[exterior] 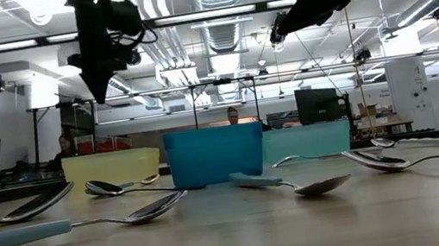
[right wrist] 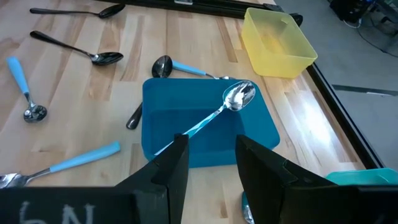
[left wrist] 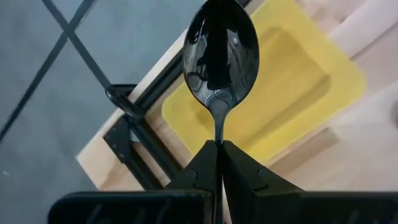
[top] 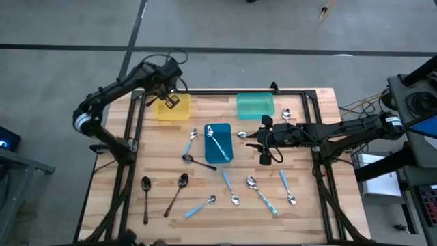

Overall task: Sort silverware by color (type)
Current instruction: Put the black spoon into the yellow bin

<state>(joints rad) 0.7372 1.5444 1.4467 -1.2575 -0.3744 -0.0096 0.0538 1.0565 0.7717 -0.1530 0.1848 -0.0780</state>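
Directly beyond our left gripper (left wrist: 219, 149), whose fingers are clenched on the neck of a black spoon (left wrist: 220, 59), lies the yellow tray (left wrist: 311, 74). We hold the spoon bowl-forward over that tray's near end, which we judge to be the pose for dropping dark pieces into it. The tray appears bare inside.

Ahead of our right gripper (right wrist: 211, 155), jaws parted and grasping nothing, sits the blue tray (right wrist: 255, 134), with one blue-handled spoon (right wrist: 214, 115) lying slantwise across it, bowl propped on the far rim. We judge this tray to be the place for the blue-handled type; the gripper waits just short of it.

To that gripper's side stands the teal tray (top: 255, 106), with nothing visible inside, presumably reserved for plain silver.

Remaining on the table (top: 307, 205), past and around the blue tray:
- blue-handled spoons, several, among them one (right wrist: 78, 157) near the right gripper and one (right wrist: 25, 87) farther off;
- black spoons, at least two (right wrist: 74, 47) well beyond the right gripper;
- silver spoon (top: 244, 134) close by the right gripper.

We judge sorting early; most pieces unsorted.
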